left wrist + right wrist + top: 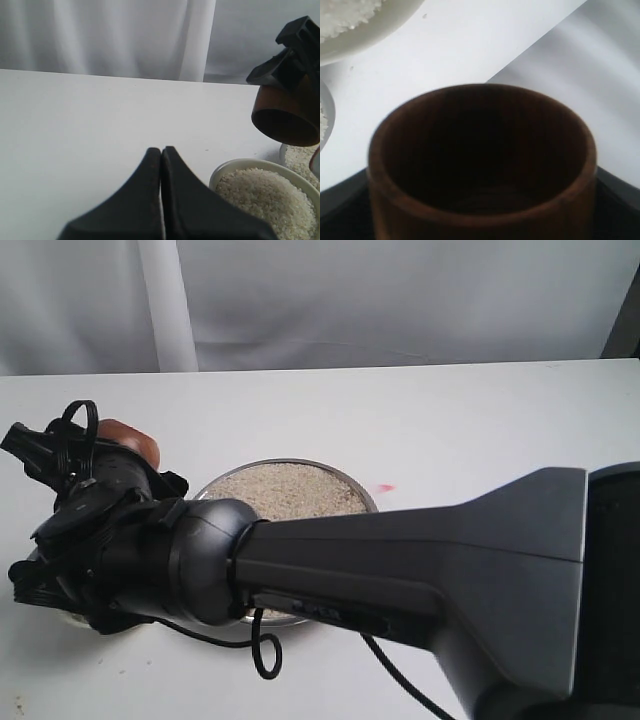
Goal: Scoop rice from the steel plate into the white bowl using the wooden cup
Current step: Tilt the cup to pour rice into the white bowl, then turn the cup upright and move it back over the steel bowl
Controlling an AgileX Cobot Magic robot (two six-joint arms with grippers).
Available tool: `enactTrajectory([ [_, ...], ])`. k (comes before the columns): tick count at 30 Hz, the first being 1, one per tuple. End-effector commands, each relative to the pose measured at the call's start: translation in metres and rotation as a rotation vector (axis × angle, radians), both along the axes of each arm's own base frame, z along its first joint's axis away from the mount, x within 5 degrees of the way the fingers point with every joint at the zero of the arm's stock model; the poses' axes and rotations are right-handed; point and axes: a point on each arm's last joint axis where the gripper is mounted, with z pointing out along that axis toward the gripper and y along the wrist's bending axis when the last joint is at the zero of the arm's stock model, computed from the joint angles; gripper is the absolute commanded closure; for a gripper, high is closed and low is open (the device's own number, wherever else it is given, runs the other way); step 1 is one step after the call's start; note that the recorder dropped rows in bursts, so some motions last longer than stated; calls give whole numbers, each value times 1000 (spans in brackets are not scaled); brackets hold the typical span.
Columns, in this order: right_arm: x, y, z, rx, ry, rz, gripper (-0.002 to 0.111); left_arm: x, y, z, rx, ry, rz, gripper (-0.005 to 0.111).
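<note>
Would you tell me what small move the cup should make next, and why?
Probably carry the wooden cup over to the steel plate and dip it in: its inside looks empty, the white bowl already holds rice, and plenty lies on the plate.

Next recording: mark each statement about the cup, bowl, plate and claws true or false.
1. The right claw holds the wooden cup. True.
2. The white bowl is empty. False: it holds rice.
3. The left claw is wide open. False: it is shut, holding nothing.
4. The steel plate holds rice. True.
5. The wooden cup is full of rice. False: its inside looks dark and empty.
</note>
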Motion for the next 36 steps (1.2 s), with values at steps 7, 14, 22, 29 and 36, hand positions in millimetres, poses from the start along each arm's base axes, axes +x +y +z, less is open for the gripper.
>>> enactTrajectory([
  [7, -1, -1, 5, 42, 14, -38, 108, 0, 0, 0, 2, -6, -6, 107],
  [14, 4, -21, 33, 429, 343, -300, 108, 0, 0, 0, 2, -6, -6, 107],
  [22, 34, -79, 89, 646, 484, -592, 108, 0, 0, 0, 2, -6, -6, 107],
  [29, 77, -137, 89, 580, 388, -850, 108, 0, 0, 0, 2, -6, -6, 107],
  [36, 97, -143, 17, 161, 267, -775, 108, 0, 0, 0, 2, -6, -6, 107],
])
